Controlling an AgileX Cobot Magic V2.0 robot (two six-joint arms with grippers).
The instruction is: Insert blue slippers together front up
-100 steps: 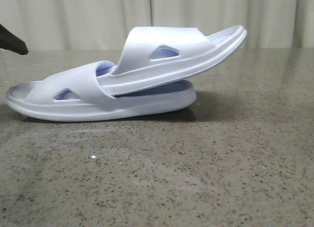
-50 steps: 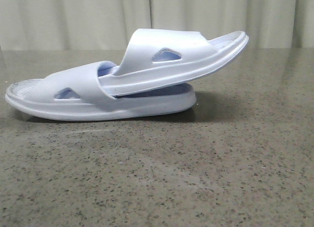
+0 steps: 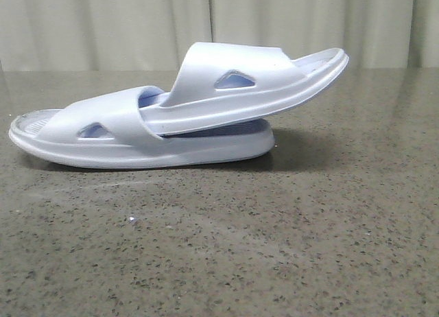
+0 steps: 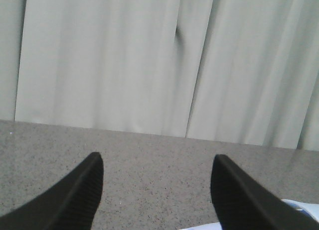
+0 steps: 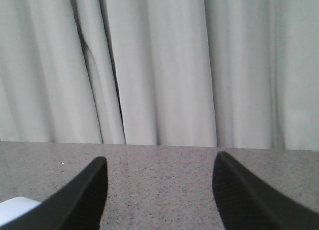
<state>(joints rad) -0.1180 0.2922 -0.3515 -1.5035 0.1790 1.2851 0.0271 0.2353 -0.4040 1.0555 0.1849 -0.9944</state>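
The pale blue slippers sit nested on the speckled table in the front view. The lower slipper lies flat, toe to the left. The upper slipper has one end tucked under the lower one's strap and its other end raised to the right. Neither gripper shows in the front view. My left gripper is open over bare table, with a corner of a slipper beside one finger. My right gripper is open as well, with a pale slipper corner at the frame edge.
A grey speckled stone table fills the front view. Pale pleated curtains hang along its far edge and show in both wrist views.
A dark finger at the left edge of the front view has withdrawn out of sight. The nested slippers have shifted very slightly and settled.
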